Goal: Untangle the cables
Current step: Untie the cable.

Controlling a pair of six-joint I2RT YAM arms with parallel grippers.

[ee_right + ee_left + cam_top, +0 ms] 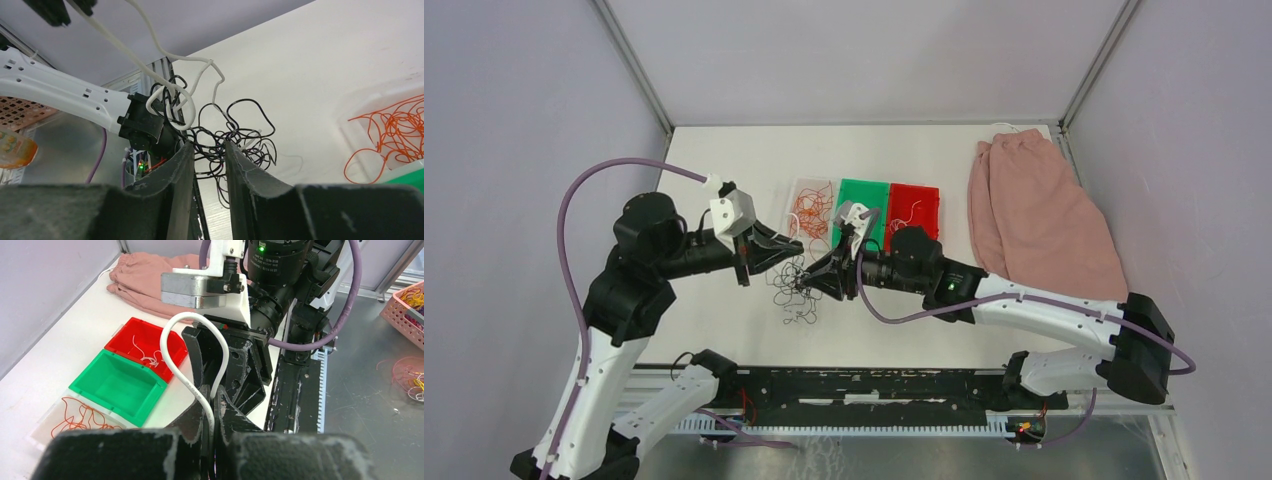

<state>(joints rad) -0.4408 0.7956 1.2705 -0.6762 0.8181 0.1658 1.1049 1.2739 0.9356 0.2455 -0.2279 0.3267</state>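
1. The left tool (790, 246) hangs over the white counter (724, 335), left of centre. It is clenched on a thin white strand (195, 315), which arches up in a loop from between its fingertips.
2. Just right of and below it are the cables (795, 292), a small tangle of thin, curly black and white wires near the middle of the counter. Its lower loops hang clear of the surface. In the right wrist view the white strand rises out of the black knot towards the left tool.
3. The right tool (812, 282) points in from the right with its tips at the tangle's edge. Its jaws stand released, with a clear gap between them. Several black strands thread through that gap and none of them is pinched.
4. Behind the tangle sits a clear, shallow plastic tray (796, 186), which holds loose orange wires (812, 210).
5. A green plastic bin (864, 195) stands against the tray's right side.
6. A red plastic bin (929, 195) comes next, touching the green one, with a few thin white wires (909, 212) inside it.
7. A folded pink cloth (1044, 210) lies at the far right of the counter, apart from the bins.
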